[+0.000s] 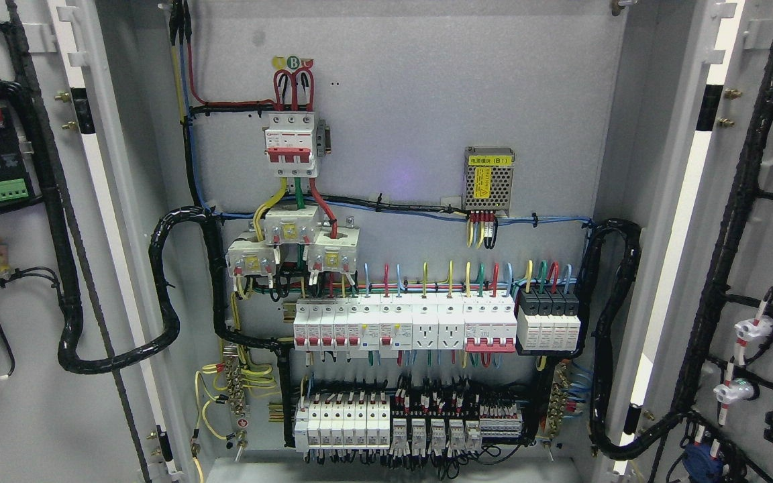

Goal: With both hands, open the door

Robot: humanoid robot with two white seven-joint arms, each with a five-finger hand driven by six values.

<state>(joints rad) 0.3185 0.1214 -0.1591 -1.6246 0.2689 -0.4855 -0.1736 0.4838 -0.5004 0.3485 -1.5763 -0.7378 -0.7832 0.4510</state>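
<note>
I see both doors swung wide already: the left door (pixel 17 268) stands at the left edge, the right door (pixel 762 268) at the right, and the breaker panel (pixel 400 282) is fully exposed. Neither hand of mine is in view, so I cannot tell their state. I judge the opening done; next needs only a check.

the flat grey metal back panel (pixel 400 100) of the open cabinet carries everything. mounted on it: a white three-pole main breaker with red levers (pixel 290 144) at upper left, a small perforated metal power supply with a yellow label (pixel 488 179) to its right, a long row of white breakers (pixel 403 327) across the middle, and a lower row of white and black modules (pixel 386 422) beneath.
</note>
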